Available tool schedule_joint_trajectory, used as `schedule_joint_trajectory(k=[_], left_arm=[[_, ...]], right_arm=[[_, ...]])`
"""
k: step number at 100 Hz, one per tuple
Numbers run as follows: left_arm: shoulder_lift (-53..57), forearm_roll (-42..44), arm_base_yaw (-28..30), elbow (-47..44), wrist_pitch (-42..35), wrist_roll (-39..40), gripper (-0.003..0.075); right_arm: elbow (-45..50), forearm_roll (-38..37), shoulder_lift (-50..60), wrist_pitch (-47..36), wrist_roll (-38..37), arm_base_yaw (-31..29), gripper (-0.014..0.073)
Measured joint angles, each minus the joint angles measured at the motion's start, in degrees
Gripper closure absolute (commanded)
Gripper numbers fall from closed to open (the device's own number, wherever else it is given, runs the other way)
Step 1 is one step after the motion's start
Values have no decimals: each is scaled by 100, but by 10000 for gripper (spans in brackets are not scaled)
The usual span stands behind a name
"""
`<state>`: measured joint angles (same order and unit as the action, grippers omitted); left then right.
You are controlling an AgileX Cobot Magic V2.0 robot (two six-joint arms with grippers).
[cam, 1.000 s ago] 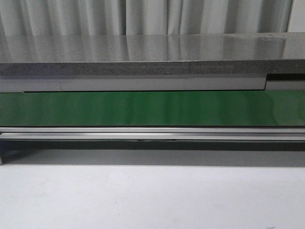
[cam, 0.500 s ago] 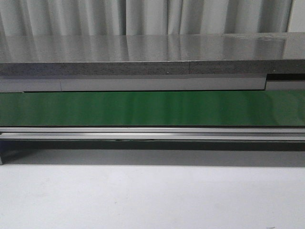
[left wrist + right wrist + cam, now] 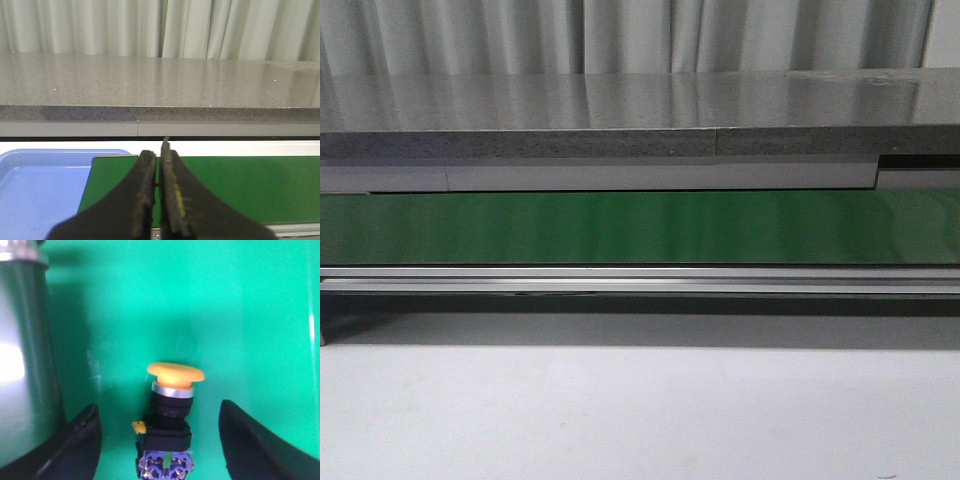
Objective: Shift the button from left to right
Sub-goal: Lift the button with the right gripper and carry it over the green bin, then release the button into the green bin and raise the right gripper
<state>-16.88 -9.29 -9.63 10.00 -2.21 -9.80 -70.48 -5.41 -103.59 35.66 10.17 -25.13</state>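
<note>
In the right wrist view the button [image 3: 167, 420] lies on its side on a green surface [image 3: 200, 305], yellow-orange cap away from the camera, black body and blue terminal end toward it. My right gripper [image 3: 161, 440] is open, its two black fingers standing on either side of the button without touching it. In the left wrist view my left gripper [image 3: 159, 170] is shut and empty above the green conveyor belt [image 3: 240, 185]. Neither gripper nor the button shows in the front view.
The front view shows the green belt [image 3: 640, 227] with a metal rail [image 3: 640, 278] before it, a grey stone shelf [image 3: 620, 120] behind, white table [image 3: 640, 420] in front. A blue tray [image 3: 40, 190] sits beside the belt's end. A dark wall [image 3: 22, 365] borders the green surface.
</note>
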Motion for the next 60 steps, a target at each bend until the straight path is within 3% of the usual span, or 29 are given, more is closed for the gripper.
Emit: schedule_joint_trajectory(k=[19, 42, 60], left_arm=[[0, 0, 0, 0, 0, 0, 715], [0, 0, 0, 0, 0, 0, 715], [0, 0, 0, 0, 0, 0, 715]], right_arm=[[-23, 373, 586, -31, -106, 210, 119], [25, 712, 1533, -389, -119, 1131, 119], [637, 982, 2531, -924, -119, 1796, 120]])
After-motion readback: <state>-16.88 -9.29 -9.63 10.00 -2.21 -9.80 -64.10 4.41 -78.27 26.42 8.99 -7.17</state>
